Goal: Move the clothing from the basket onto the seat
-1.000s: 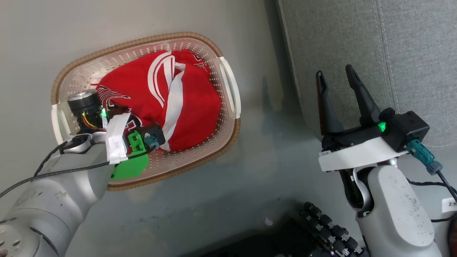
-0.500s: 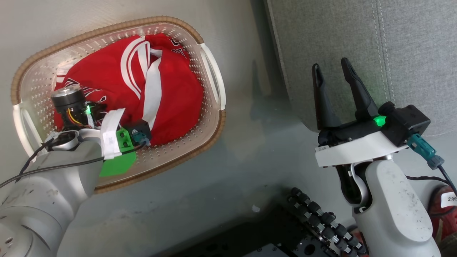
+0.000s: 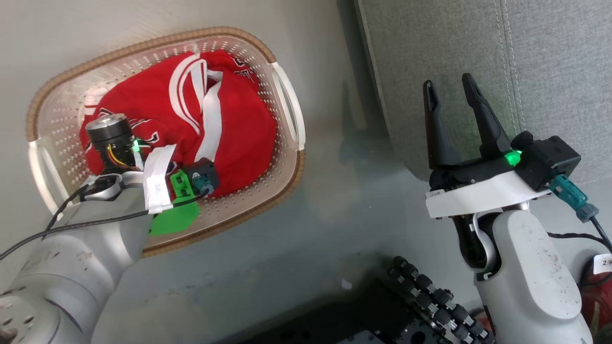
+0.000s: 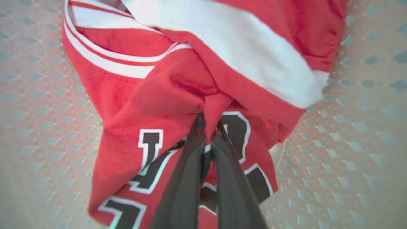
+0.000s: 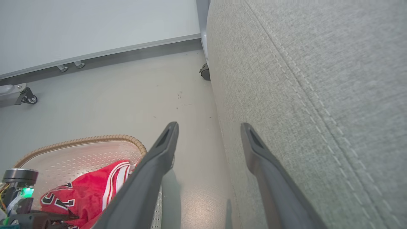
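Pinching red, white-trimmed jersey cloth (image 4: 165,101) in the cream perforated plastic basket (image 3: 248,191) with left claw (image 4: 208,122), right claw (image 3: 448,83) spread. Next, likely: lift clear, carry across to grey fabric seat (image 3: 550,57).

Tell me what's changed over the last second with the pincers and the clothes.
The left pincer, down in the basket, has shut on a fold of the red jersey. The right pincer stays open near the seat; the jersey still lies in the basket.

Head high, wrists near, common basket (image 3: 248,208)
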Tool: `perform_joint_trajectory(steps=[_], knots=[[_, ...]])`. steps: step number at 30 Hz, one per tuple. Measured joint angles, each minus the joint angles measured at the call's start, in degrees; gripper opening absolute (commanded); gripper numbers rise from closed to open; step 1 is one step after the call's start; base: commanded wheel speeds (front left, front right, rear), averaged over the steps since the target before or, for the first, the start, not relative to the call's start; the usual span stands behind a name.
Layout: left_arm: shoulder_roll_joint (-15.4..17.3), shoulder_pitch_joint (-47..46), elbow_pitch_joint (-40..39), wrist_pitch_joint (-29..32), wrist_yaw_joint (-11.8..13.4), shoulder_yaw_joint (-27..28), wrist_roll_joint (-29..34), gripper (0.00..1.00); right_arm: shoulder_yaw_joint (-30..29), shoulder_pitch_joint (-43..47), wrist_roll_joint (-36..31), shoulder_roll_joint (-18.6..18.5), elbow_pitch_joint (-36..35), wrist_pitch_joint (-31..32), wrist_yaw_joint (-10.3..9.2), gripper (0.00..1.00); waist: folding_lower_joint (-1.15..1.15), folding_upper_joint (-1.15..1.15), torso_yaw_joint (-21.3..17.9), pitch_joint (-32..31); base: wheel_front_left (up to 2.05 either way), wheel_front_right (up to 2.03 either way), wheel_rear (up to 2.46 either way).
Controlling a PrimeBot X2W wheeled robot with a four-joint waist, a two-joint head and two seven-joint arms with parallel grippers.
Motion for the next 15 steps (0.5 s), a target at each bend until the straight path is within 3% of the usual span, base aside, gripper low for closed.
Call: perform_joint_trajectory(steps=[4, 12, 15], knots=[[-1.4, 0.2, -0.6, -2.5, 0.0, 0.0, -3.2, 0.0, -0.3, 0.4, -1.2, 0.0, 0.9, 0.0, 0.0, 1.0, 0.0, 0.0, 0.9, -2.1, 0.0, 0.0, 0.0], [-2.8, 3.3, -6.0, -6.3, 0.0, 0.3, -20.5, 0.0, -2.4, 4.3, -3.8, 0.1, 2.4, 0.0, 0.0, 1.0, 0.0, 0.0, 3.4, -9.1, 0.0, 0.0, 0.0], [-3.4, 5.1, -7.5, -7.7, 0.0, 0.4, -23.8, 0.0, -2.3, 6.3, -4.9, 0.1, 3.3, 0.0, 0.01, 1.0, 0.0, 0.0, 4.5, -12.5, 0.0, 0.0, 0.0]])
